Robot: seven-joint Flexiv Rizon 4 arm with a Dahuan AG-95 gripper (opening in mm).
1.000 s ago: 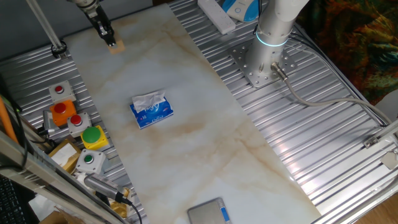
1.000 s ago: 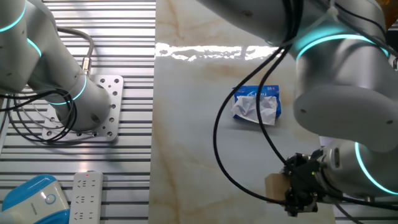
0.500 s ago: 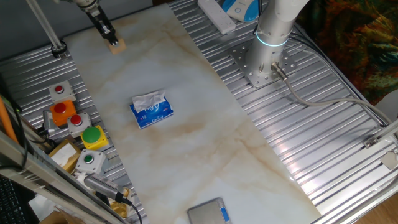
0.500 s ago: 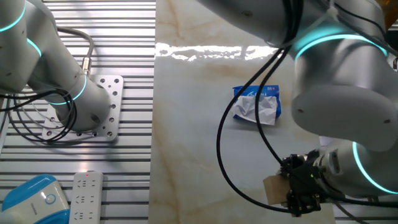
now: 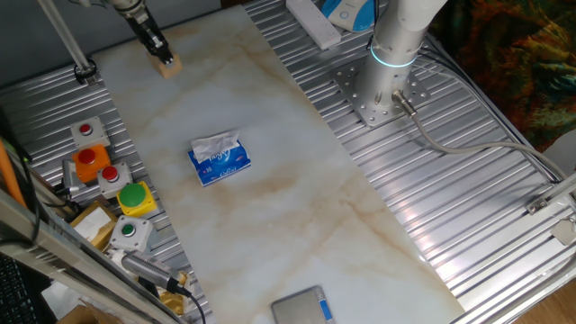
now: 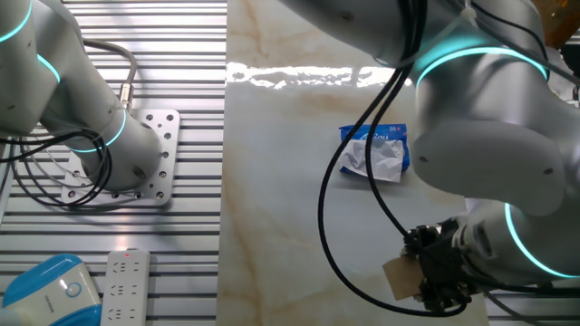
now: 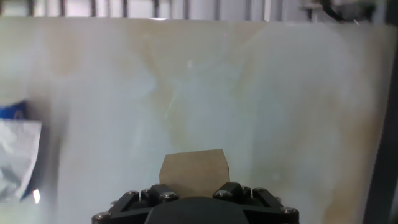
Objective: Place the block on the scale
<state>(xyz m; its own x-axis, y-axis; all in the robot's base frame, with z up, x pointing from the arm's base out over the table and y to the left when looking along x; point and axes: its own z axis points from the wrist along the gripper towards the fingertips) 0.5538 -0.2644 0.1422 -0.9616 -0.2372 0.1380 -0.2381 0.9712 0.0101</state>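
The block (image 5: 170, 65) is a small tan wooden cuboid at the far left of the marble top, and my gripper (image 5: 162, 56) is shut on it. In the other fixed view the block (image 6: 397, 277) sticks out to the left of the black gripper (image 6: 428, 272) near the bottom edge. The hand view shows the block (image 7: 193, 170) held just ahead of the gripper (image 7: 194, 188), over bare marble. The scale (image 5: 301, 308), a flat grey slab with a blue strip, lies at the near edge of the table, far from the gripper.
A blue-and-white tissue pack (image 5: 219, 158) lies mid-table between block and scale; it also shows in the other fixed view as the pack (image 6: 374, 151). Coloured push buttons (image 5: 108, 175) stand at the left edge. The arm's base (image 5: 382, 85) is bolted on the ribbed metal to the right.
The gripper has turned slightly with the block in it, but has not moved to another place. The tissue pack and scale have not moved.
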